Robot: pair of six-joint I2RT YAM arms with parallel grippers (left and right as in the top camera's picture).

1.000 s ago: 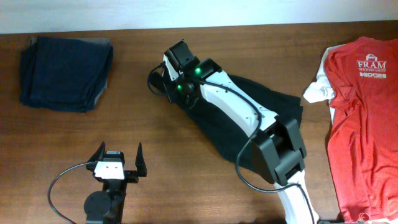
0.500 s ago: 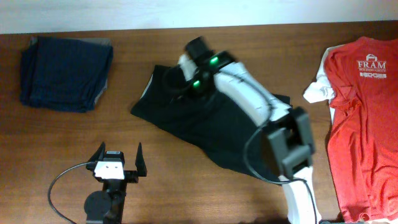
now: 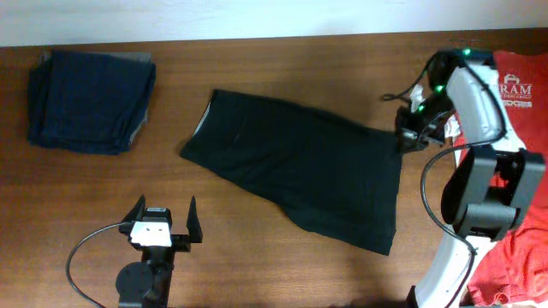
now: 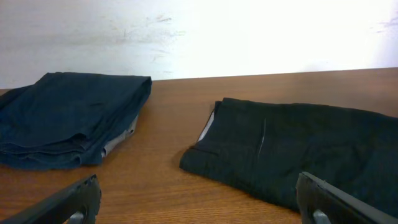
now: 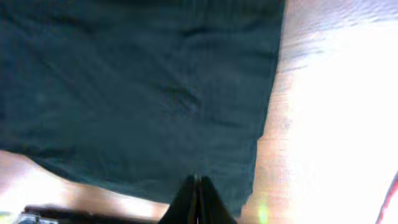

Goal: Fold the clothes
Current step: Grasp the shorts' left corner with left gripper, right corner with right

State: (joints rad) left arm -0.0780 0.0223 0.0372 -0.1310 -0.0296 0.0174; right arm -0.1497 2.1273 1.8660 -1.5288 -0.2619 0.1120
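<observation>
The black clothes (image 3: 291, 171) lie spread flat across the middle of the table. The light grey waistband strip (image 3: 199, 120) is at their left end. They also show in the left wrist view (image 4: 298, 149) and fill the right wrist view (image 5: 143, 93). My right gripper (image 3: 404, 139) is at the garment's upper right corner. Its jaws are pressed together over the cloth's edge (image 5: 198, 182). My left gripper (image 3: 164, 205) is open and empty near the front edge, short of the garment (image 4: 199, 205).
A folded dark navy bundle (image 3: 90, 98) lies at the back left and also shows in the left wrist view (image 4: 68, 115). A red T-shirt (image 3: 505, 171) with white print lies at the right edge, partly under my right arm. A white wall runs along the back.
My right arm has swung from the garment's far left end across to its right corner. The garment was already mostly spread, and its left end now lies further left. The left arm has not moved.
</observation>
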